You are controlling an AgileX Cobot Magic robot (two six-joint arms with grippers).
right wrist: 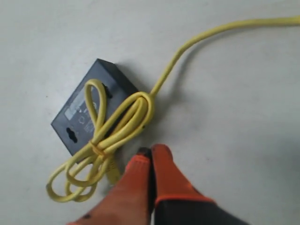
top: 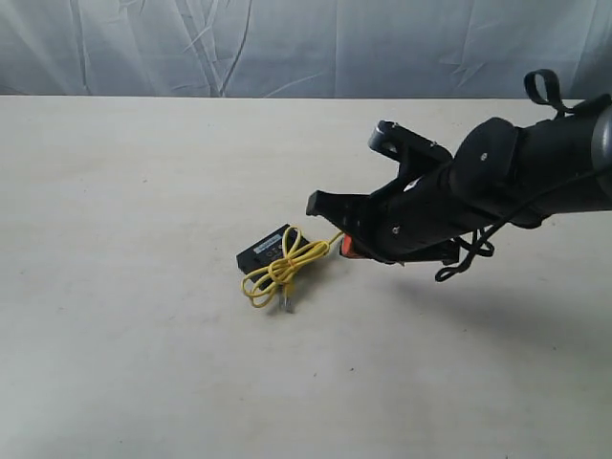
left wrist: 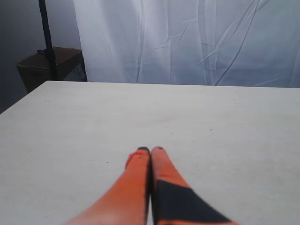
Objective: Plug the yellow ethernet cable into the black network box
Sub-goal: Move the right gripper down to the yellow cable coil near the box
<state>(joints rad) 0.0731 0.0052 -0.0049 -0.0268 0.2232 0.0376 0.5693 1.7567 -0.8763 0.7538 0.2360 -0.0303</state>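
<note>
One black network box lies flat on the bench. One yellow ethernet cable is draped over it, bundled into several loops, with a single strand trailing away across the bench. Two tools show. The right tool hovers just beside the loops, its fingers pressed together on nothing. The left tool is likewise closed and empty, over bare bench.

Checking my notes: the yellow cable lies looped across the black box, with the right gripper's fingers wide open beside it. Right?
No: the right wrist view shows the fingers of the right gripper closed together. The yellow cable does lie looped across the black box.
</note>
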